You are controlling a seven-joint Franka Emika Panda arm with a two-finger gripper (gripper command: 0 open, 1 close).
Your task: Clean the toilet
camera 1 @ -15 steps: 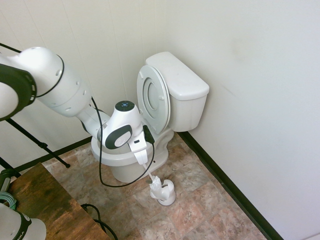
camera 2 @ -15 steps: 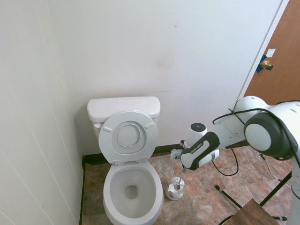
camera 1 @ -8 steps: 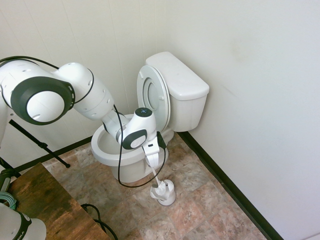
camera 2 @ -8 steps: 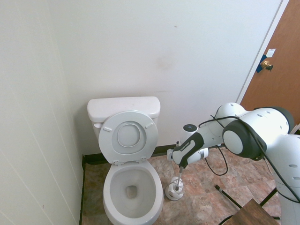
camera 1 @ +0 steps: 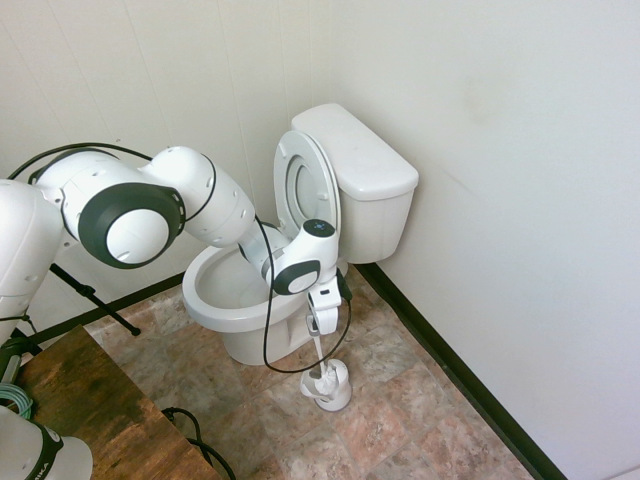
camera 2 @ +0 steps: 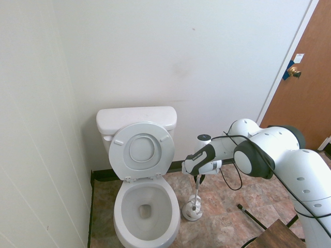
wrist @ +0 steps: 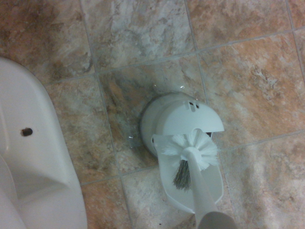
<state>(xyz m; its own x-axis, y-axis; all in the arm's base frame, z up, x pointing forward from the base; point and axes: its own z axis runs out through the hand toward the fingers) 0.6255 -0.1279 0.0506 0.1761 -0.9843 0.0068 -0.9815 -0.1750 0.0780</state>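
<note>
Gripper (camera 1: 317,328) points straight down with its fingers clamped on the thin white handle of a toilet brush (camera 1: 320,362). It has dropped lower over the last moment and shifted away from the bowl, and the brush head still hangs just over its holder (camera 1: 328,386). That suggests the scrubbing is done and the brush is going back, which would put the task near its end.

Going left to right in the first exterior view: to the left of the gripper and slightly above it is the toilet (camera 1: 232,300), a smooth, glossy white ceramic bowl with an oval rim, its round ring seat and lid tipped up against a boxy tank with a flat top. Right of the bowl comes the gripper, and directly beneath it the holder, a small rounded white plastic cup sitting on the floor just beside the toilet's base.

From the wrist view, the brush head (wrist: 189,148) is a ring of stiff white bristles with a darker tuft below, poised above the holder's open scoop. The floor (wrist: 248,71) is mottled brown and grey stone-look tile with pale grout lines.
</note>
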